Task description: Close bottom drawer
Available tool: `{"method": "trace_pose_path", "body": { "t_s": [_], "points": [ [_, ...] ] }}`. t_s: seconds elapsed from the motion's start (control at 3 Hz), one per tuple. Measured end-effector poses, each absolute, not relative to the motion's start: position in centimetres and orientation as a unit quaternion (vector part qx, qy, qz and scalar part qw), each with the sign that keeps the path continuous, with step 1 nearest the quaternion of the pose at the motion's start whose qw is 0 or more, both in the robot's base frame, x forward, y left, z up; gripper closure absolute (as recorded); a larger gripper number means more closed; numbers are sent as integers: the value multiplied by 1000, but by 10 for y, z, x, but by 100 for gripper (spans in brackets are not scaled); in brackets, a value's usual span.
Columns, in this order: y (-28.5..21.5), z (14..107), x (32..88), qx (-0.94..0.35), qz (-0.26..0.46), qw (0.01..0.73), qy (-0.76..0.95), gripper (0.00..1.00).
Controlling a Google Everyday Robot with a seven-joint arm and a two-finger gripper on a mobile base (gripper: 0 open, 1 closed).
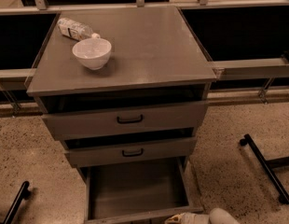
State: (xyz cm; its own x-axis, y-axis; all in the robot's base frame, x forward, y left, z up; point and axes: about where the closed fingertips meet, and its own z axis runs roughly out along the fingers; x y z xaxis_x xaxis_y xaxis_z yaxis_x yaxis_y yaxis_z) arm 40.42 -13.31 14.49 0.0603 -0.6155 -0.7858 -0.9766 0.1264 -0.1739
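Office or lab workspace, grey metal drawer cabinet [144, 55], speckled floor [228, 143], metal rails [256, 67], tool [182, 218] at bottom edge.

Three drawers [130, 119], one bowl [92, 52], one bottle [75, 29], one gripper [193, 217] at the bottom edge.

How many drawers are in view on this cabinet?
3. The top drawer is slightly open, the middle drawer slightly open below it, the bottom drawer pulled far out. None seem hidden. The gripper sits at that drawer's front right corner.
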Motion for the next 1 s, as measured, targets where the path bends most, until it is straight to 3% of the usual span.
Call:
{"method": "trace_pose_path", "body": {
  "t_s": [0.67, 1.0],
  "points": [
    [-133, 145, 404, -618, 234, 385, 644, 12],
    [-133, 145, 404, -618, 235, 385, 644, 0]
  ]
}}
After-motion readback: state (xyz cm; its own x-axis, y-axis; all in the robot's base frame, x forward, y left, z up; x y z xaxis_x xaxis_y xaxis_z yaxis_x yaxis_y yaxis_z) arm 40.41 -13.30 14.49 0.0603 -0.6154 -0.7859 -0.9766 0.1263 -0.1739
